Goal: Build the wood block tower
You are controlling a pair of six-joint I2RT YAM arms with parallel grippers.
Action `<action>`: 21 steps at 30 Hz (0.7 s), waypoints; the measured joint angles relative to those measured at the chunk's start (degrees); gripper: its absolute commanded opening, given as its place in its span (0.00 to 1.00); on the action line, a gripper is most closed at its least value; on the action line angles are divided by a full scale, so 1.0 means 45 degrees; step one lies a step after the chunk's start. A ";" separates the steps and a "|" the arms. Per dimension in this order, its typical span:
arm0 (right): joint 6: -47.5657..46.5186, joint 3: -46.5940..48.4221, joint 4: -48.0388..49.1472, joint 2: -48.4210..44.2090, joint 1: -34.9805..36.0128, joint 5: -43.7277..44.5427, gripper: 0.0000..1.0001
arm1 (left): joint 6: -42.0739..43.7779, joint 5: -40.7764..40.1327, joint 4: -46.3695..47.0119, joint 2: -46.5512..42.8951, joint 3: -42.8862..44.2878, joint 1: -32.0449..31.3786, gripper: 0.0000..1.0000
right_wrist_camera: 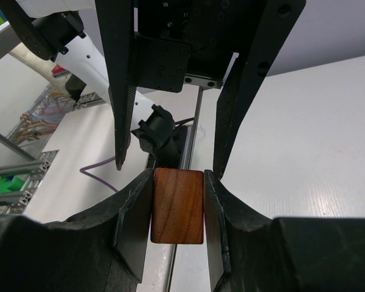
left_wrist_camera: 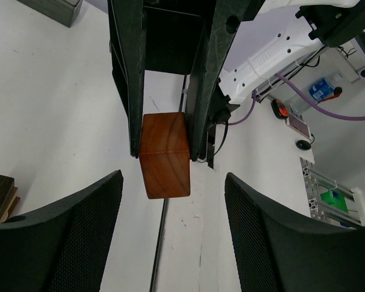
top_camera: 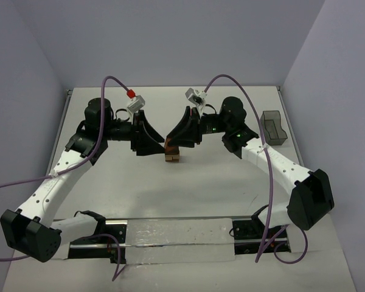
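My right gripper (right_wrist_camera: 178, 210) is shut on a reddish-brown wooden piece (right_wrist_camera: 178, 205), gripped on both sides. In the top view this piece (top_camera: 169, 146) hangs just above a small stack of tan blocks (top_camera: 172, 159) at the table's middle, held by my right gripper (top_camera: 172, 145). My left gripper (top_camera: 160, 148) faces it from the left, open and empty. In the left wrist view the reddish-brown piece (left_wrist_camera: 165, 156) sits between the right gripper's fingers (left_wrist_camera: 125, 79), ahead of my open left gripper (left_wrist_camera: 173, 237). The stack's corner (left_wrist_camera: 0, 194) shows at lower left.
A small grey bin (top_camera: 273, 127) stands at the right of the white table (top_camera: 207, 188); it also shows in the left wrist view (left_wrist_camera: 52, 9). A metal rail (top_camera: 170, 226) runs along the near edge between the arm bases. Purple cables arc over both arms.
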 measured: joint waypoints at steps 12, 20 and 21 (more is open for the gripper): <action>0.0071 0.0092 -0.0005 0.0195 0.0204 -0.0066 0.00 | 0.0420 -0.0134 -0.0289 0.0191 0.0242 -0.0229 0.61; 0.0193 0.0117 0.0022 0.0204 0.0204 -0.0091 0.00 | 0.0577 -0.0188 -0.0369 0.0279 0.0288 -0.0260 0.52; 0.0235 0.0120 0.0047 0.0204 0.0204 -0.0096 0.00 | 0.0603 -0.0189 -0.0378 0.0278 0.0288 -0.0277 0.50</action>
